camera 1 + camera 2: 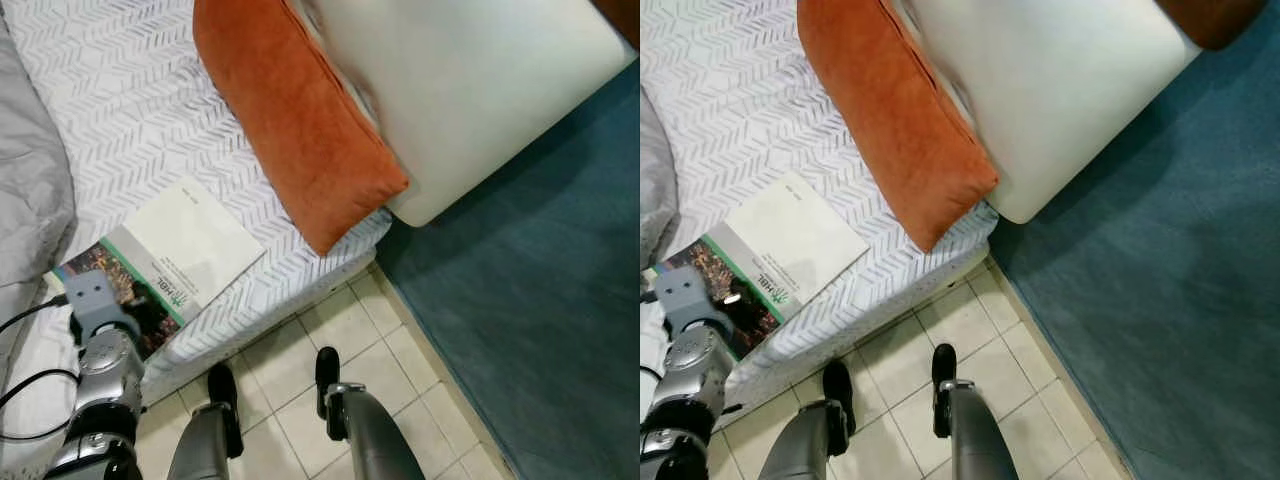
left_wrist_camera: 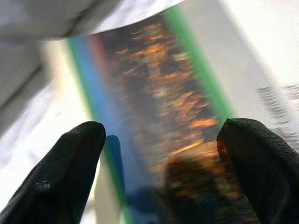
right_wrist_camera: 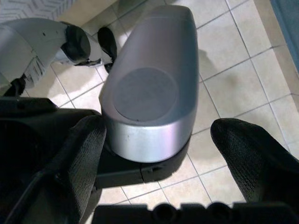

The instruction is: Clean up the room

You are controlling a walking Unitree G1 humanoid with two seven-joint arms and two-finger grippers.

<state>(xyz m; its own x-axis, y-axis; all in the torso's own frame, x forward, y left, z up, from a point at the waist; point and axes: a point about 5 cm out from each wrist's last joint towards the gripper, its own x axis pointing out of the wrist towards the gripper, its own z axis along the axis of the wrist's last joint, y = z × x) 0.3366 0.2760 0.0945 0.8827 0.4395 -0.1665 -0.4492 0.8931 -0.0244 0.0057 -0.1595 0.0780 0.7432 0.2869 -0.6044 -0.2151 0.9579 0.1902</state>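
A book [image 1: 175, 255] with a white, green-edged cover and a dark photo strip lies on the white patterned bed [image 1: 120, 100], near its front edge. My left arm [image 1: 100, 370] reaches over the book's lower corner. In the left wrist view my left gripper [image 2: 161, 163] is open, its black fingertips [image 2: 77, 154] just above the cover's blurred orange photo [image 2: 159, 93]. My right gripper [image 3: 154, 163] hangs idle and open over my own silver leg [image 3: 149, 84] and the tiled floor.
An orange pillow [image 1: 295, 110] and a cream pillow [image 1: 470, 80] lie on the bed to the right. A grey blanket [image 1: 30, 190] is bunched at the left. Beige tiles [image 1: 350, 340] are underfoot, with a teal wall [image 1: 540, 300] at the right.
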